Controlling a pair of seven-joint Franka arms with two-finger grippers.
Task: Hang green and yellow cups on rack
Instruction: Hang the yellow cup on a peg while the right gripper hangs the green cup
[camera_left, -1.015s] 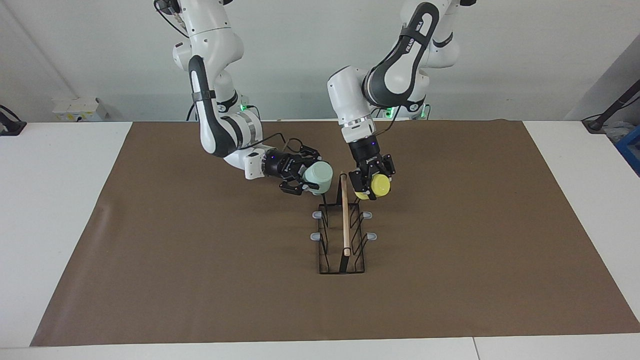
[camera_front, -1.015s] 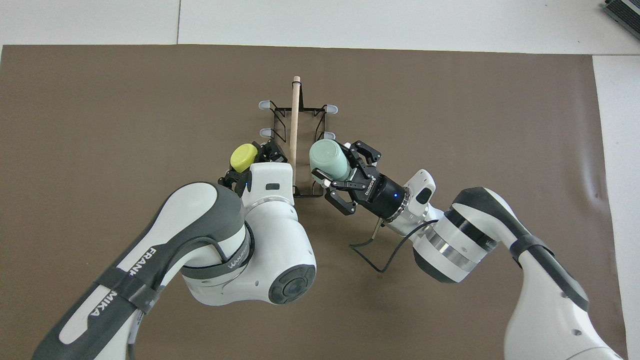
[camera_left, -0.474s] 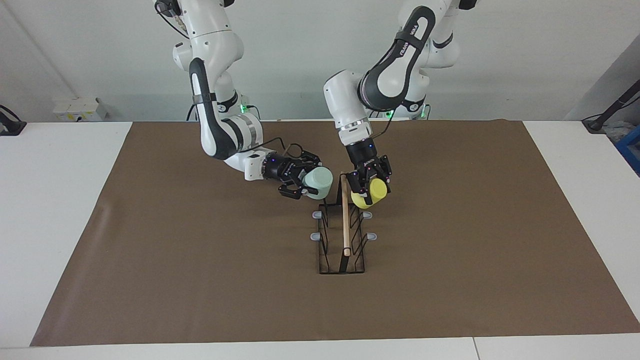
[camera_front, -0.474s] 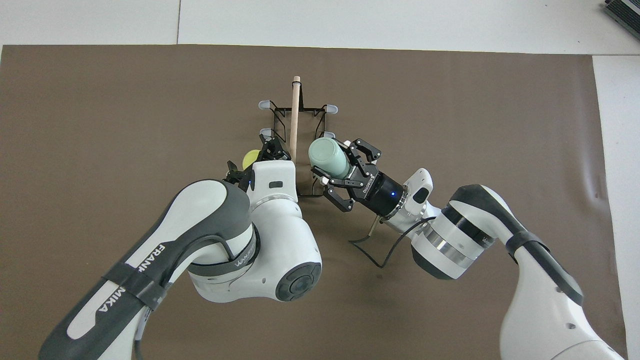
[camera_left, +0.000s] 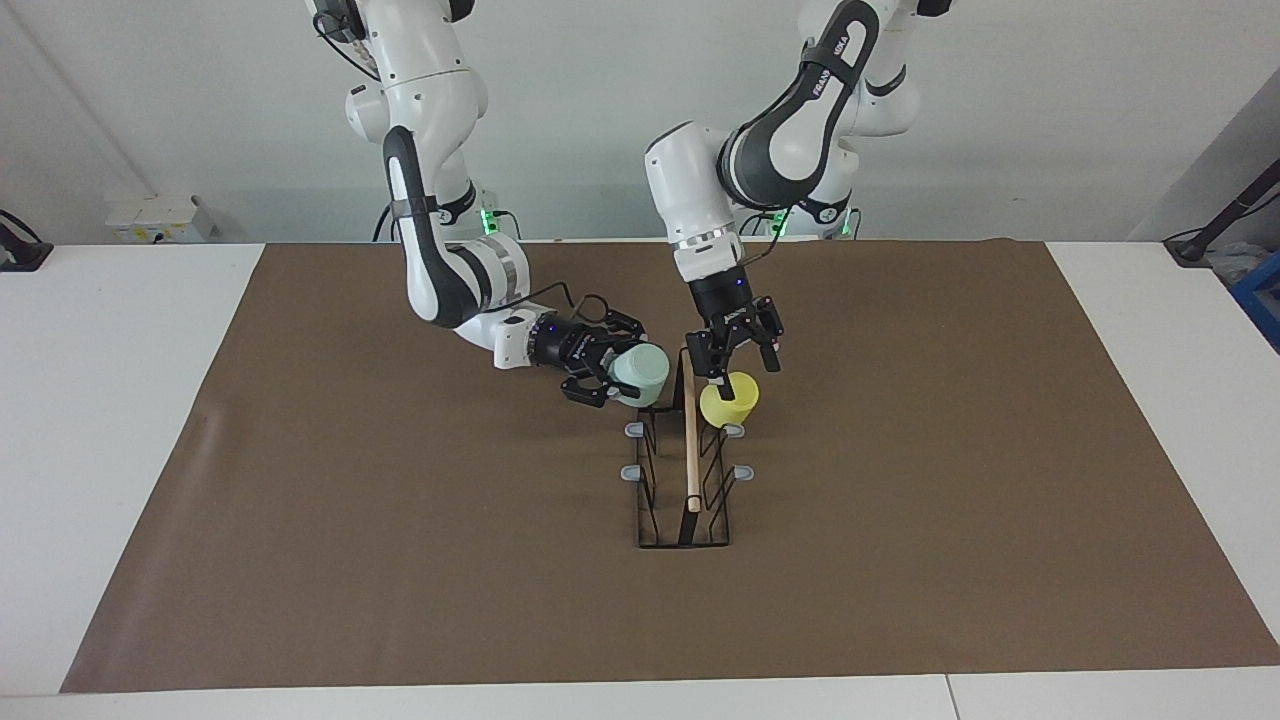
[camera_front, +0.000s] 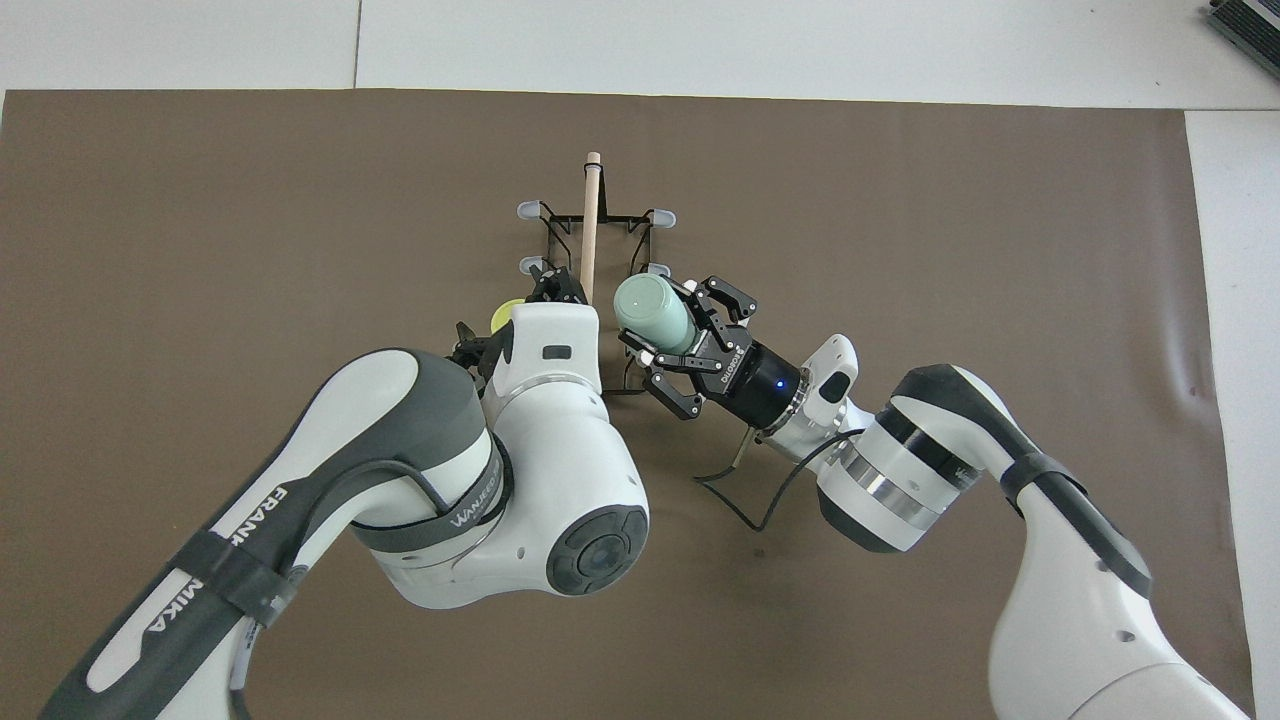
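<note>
The black wire rack (camera_left: 690, 455) with its wooden rod (camera_front: 590, 215) stands mid-table on the brown mat. The yellow cup (camera_left: 729, 402) sits mouth down on the prong nearest the robots, on the left arm's side; in the overhead view only a sliver of the yellow cup (camera_front: 500, 316) shows past the arm. My left gripper (camera_left: 737, 360) is open just above it, its fingers spread. My right gripper (camera_left: 628, 372) is shut on the mint green cup (camera_left: 640, 372), held tilted at the rack's right-arm side, over its end nearest the robots. The overhead view also shows this cup (camera_front: 652, 310).
The brown mat (camera_left: 950, 480) covers most of the white table (camera_left: 110, 400). Grey-capped prongs (camera_left: 633, 472) farther from the robots carry nothing. A black cable (camera_front: 745, 505) loops from the right wrist over the mat.
My left gripper lowered the yellow cup onto the prong, let go and opened. My right gripper moved the green cup slightly closer to the rack.
</note>
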